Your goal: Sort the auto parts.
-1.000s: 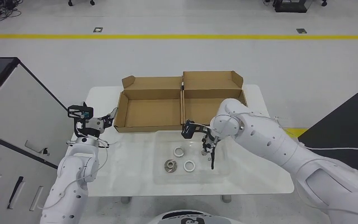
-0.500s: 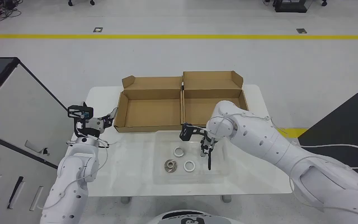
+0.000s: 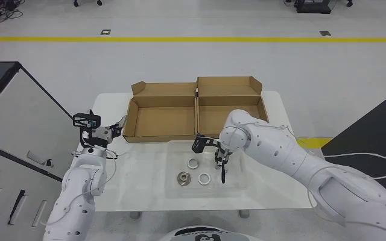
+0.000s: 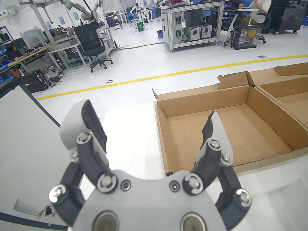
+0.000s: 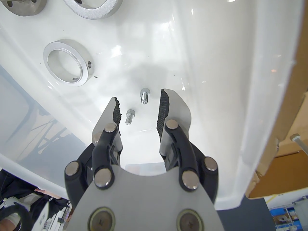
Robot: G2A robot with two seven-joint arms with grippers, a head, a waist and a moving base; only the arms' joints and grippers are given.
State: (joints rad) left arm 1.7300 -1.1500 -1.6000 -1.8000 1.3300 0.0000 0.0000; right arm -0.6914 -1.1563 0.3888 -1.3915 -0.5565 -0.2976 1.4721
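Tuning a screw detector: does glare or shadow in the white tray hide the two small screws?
Right wrist view: ceiling-light reflections streak the glossy white plastic tray, and a soft grey shadow lies just beyond the two small silver screws, which are glare-free at the open right gripper; top view: the tray looks evenly lit.

The right claw (image 5: 140, 97), fingers parted, has one small steel screw (image 5: 145, 96) at its tips and a second screw (image 5: 129, 117) just beside one finger. Ahead, the glossy white tray (image 5: 216, 49) floor is bare up to a silver metal ring (image 5: 68, 62). The tray's raised wall flanks the claw.
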